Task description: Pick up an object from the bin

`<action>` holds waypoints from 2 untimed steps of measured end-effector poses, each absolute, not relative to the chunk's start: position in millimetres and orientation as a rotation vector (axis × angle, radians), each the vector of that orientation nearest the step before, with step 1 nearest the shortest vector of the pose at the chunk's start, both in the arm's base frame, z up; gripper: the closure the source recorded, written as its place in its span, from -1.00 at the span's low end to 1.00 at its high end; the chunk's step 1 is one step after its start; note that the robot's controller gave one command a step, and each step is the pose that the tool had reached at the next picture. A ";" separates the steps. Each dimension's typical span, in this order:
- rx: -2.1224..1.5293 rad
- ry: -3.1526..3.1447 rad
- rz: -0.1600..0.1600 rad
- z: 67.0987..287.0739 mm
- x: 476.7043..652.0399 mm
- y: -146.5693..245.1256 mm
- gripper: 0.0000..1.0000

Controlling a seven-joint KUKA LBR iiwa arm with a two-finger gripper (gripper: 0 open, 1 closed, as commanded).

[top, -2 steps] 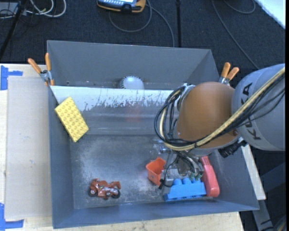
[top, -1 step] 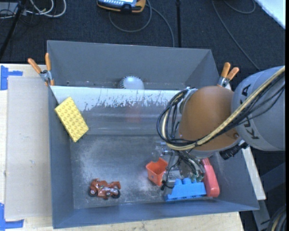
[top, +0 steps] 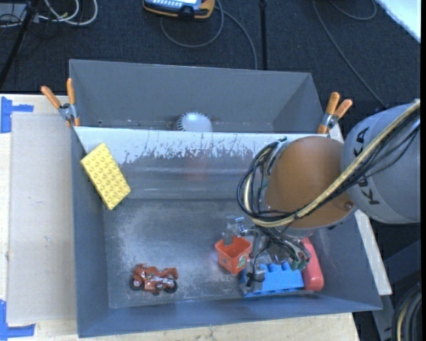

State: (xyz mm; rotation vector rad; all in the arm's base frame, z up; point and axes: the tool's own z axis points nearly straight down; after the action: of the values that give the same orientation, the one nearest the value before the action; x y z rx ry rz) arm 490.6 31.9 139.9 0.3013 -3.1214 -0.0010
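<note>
My gripper (top: 258,263) is low in the bin's front right corner, under the arm's round cover. It sits between a small orange-red block (top: 231,254) on its left and a blue studded brick (top: 280,278) on its right, close to both. A pink-red piece (top: 314,274) lies against the brick's right side, by the bin wall. Whether the gripper touches any of them is hidden by cables.
A brown and red toy (top: 155,279) lies at the front left of the floor. A yellow studded plate (top: 105,175) leans on the left wall. A white ball (top: 193,123) rests at the back.
</note>
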 end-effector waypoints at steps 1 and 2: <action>0.020 -3.132 -0.002 69.1 511.6 -4.9 1.00; 0.019 -3.132 -0.002 69.0 511.5 -4.9 1.00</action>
State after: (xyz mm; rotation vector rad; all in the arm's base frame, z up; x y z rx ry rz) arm 511.5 -4.9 69.0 0.0188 -3.1315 -0.0022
